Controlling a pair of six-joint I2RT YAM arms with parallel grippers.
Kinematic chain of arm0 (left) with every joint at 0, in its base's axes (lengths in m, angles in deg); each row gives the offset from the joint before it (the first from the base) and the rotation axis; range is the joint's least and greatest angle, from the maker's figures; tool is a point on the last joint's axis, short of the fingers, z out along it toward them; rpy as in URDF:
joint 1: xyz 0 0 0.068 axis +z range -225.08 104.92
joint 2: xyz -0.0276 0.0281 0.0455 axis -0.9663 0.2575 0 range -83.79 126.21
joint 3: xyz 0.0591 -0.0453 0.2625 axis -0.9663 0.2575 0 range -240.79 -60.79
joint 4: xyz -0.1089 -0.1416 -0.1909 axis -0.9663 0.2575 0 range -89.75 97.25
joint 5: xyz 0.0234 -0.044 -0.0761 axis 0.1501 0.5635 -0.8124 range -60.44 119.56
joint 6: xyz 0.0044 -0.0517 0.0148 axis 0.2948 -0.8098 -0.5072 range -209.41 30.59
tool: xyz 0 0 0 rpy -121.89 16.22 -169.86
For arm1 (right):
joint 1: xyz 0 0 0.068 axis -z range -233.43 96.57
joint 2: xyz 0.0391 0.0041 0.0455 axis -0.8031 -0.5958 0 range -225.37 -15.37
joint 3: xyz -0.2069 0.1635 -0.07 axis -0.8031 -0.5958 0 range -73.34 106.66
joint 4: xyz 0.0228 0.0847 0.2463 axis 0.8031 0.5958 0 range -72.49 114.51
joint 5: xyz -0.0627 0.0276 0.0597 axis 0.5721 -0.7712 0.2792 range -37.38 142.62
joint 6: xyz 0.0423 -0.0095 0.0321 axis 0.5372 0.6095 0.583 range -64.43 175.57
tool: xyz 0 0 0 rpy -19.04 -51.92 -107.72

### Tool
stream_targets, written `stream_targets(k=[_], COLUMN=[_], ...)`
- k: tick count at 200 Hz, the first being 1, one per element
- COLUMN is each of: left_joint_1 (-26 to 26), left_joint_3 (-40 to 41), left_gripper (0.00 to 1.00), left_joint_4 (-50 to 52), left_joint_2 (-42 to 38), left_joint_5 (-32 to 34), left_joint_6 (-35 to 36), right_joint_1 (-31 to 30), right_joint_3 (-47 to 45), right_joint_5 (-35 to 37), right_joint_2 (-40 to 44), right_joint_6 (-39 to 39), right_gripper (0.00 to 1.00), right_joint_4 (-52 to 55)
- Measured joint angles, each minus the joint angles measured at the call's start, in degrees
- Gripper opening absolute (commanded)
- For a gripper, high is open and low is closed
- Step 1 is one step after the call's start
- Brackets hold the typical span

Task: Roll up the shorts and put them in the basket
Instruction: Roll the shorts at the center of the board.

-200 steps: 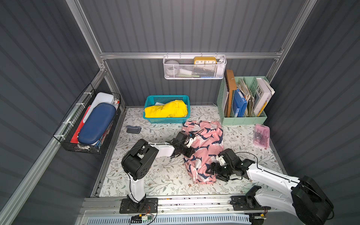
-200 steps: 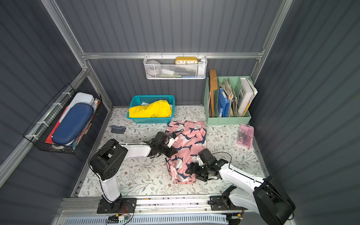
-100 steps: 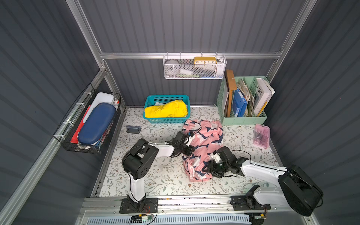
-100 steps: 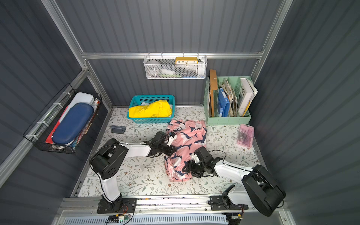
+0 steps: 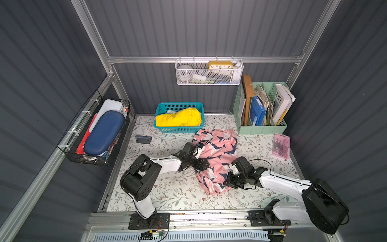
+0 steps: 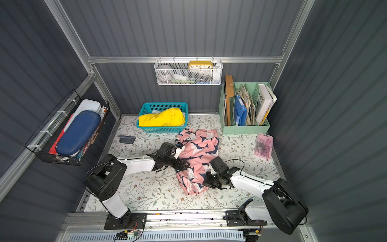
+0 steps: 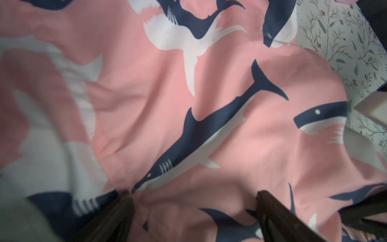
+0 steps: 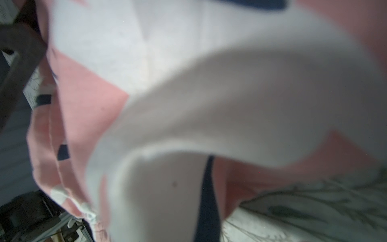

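Gaping left claw over shorts

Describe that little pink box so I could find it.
Start at the mint-green file rack against the back wall. In front of it, nearest the side wall, lies the pink box, see-through and rigid, unlike the shark-printed shorts nearby.

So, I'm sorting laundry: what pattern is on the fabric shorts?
Soft pink shorts: navy-and-white sharks; clearest in left wrist view.

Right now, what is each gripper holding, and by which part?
Left gripper: open over the shark-print shorts, holding nothing. Right gripper: against the shorts' near edge; fabric hides its jaws, so a hold cannot be told.
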Motion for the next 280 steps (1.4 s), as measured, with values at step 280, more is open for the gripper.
stream_targets(k=[280], left_joint_1=[-36.52], left_joint_3=[12.35], left_gripper=[1.00], left_joint_4=[-28.92], left_joint_2=[-2.80], left_joint_5=[42.58], left_joint_6=[10.45], right_joint_1=[6.32], right_joint_3=[8.37], right_joint_5=[-5.64], right_joint_2=[-5.38], right_joint_6=[14.27], right_gripper=[0.00], right_joint_4=[-3.10])
